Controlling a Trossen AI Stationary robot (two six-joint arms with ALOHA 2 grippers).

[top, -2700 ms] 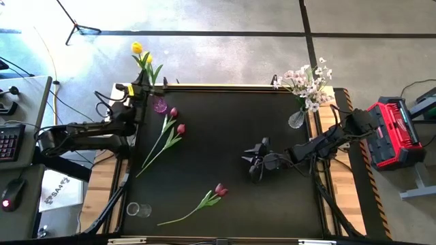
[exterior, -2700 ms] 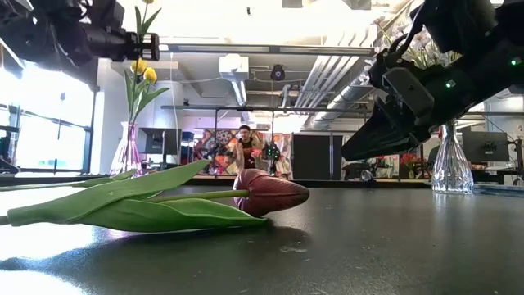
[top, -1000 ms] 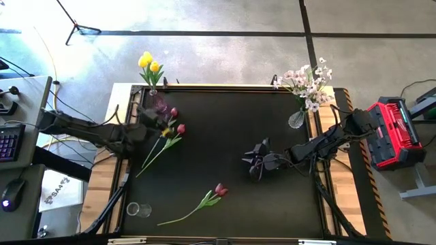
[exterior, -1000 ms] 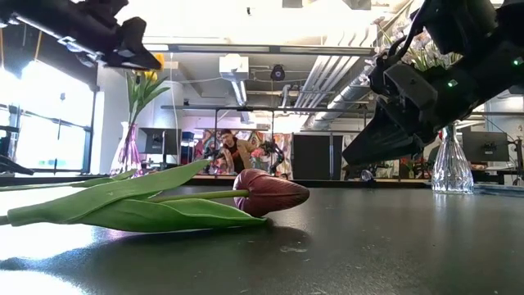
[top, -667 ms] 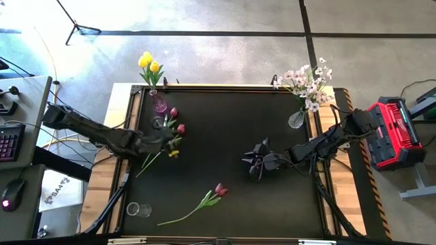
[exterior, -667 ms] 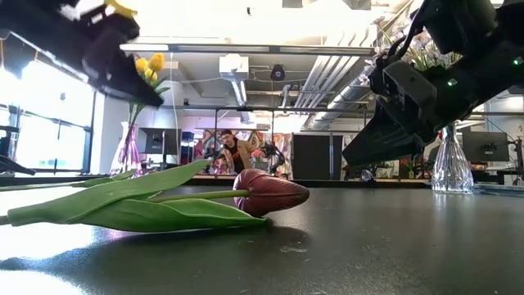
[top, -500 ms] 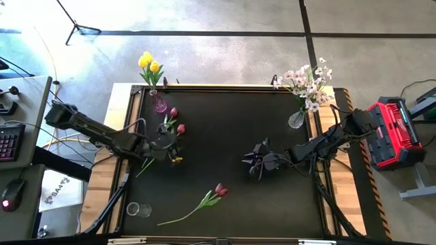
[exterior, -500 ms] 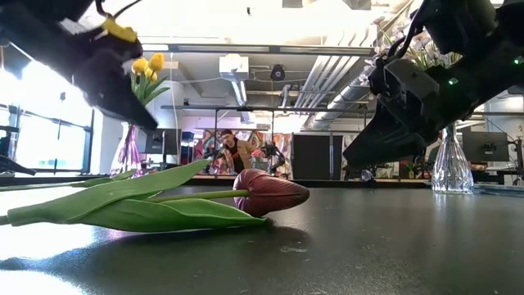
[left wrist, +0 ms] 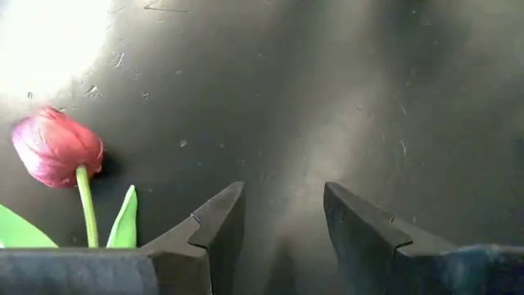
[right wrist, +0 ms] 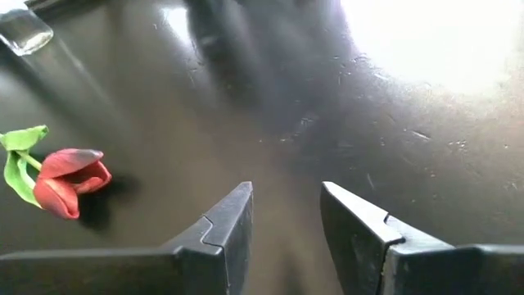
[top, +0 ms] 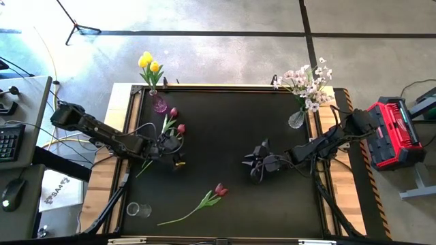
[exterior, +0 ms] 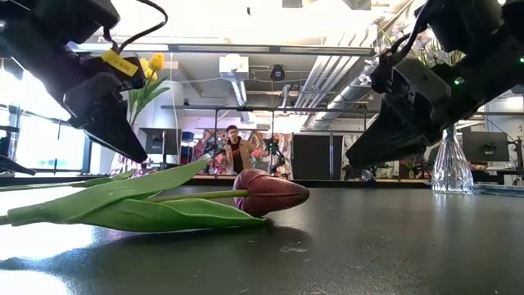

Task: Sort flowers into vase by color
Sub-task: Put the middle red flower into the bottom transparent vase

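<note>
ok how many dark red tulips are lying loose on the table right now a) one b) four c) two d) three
d) two red tulips lie by the left tool near the yellow tulips' vase, and a third tulip lies nearer the front edge.

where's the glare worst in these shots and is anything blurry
Left wrist view: a blown-out white patch on the table above the red tulip. Right wrist view: similar glare at one corner, the table smeared by blur. Low view: bright ceiling and window, the near tulip sharp.
</note>
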